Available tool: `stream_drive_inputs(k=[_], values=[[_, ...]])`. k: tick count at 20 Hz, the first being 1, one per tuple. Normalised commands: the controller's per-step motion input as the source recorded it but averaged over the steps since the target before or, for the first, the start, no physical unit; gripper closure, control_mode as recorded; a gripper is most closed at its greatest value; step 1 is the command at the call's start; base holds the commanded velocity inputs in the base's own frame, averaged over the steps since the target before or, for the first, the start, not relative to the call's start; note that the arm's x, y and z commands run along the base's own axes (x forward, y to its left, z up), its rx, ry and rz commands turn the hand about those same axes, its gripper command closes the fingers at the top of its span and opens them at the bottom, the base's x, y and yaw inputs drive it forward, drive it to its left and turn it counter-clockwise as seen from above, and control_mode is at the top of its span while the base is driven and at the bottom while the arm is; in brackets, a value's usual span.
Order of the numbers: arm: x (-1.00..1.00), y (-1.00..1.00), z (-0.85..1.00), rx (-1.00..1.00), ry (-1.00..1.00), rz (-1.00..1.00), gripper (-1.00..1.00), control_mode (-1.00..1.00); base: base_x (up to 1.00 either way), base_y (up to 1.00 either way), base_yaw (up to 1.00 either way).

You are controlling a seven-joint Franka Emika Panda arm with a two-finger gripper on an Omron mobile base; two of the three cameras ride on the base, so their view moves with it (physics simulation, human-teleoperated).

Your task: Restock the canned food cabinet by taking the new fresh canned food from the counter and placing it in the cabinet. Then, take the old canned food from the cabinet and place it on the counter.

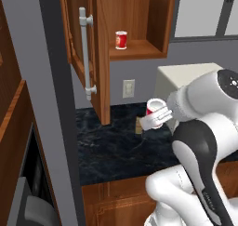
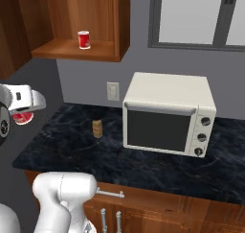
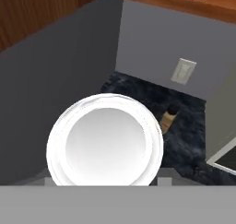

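Flanking the counter [image 2: 72, 150]: toaster oven [image 2: 167, 113], small bottle [image 2: 97, 128], wall outlet [image 2: 113, 91].

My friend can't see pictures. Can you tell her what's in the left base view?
A white robot arm's gripper holds a red can with a white top in the air above a black marble counter. Higher up, a wooden cabinet stands open, with another red can on its shelf and a long silver handle on its door.
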Motion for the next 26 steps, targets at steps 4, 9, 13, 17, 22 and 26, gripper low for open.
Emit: stream_drive_inputs(k=[4, 9, 13, 17, 22, 26], values=[[-0.01, -0.03, 1.00, 0.21, 0.03, -0.11, 1.00, -1.00, 0.00, 0.00, 0.00], [-0.04, -0.24, 0.36, 0.31, -0.03, 0.00, 1.00, -1.00, 0.00, 0.00, 0.00], [-0.04, 0.00, -0.17, 0.29, -0.12, 0.00, 1.00, -1.00, 0.00, 0.00, 0.00], [0.06, 0.01, 0.01, 0.10, -0.12, -0.08, 1.00, -1.00, 0.00, 0.00, 0.00], [0.45, 0.17, 0.36, 0.00, -0.11, -0.11, 1.00, -1.00, 0.00, 0.00, 0.00], [0.58, 0.27, 0.61, -0.04, -0.02, -0.05, 1.00, -1.00, 0.00, 0.00, 0.00]])
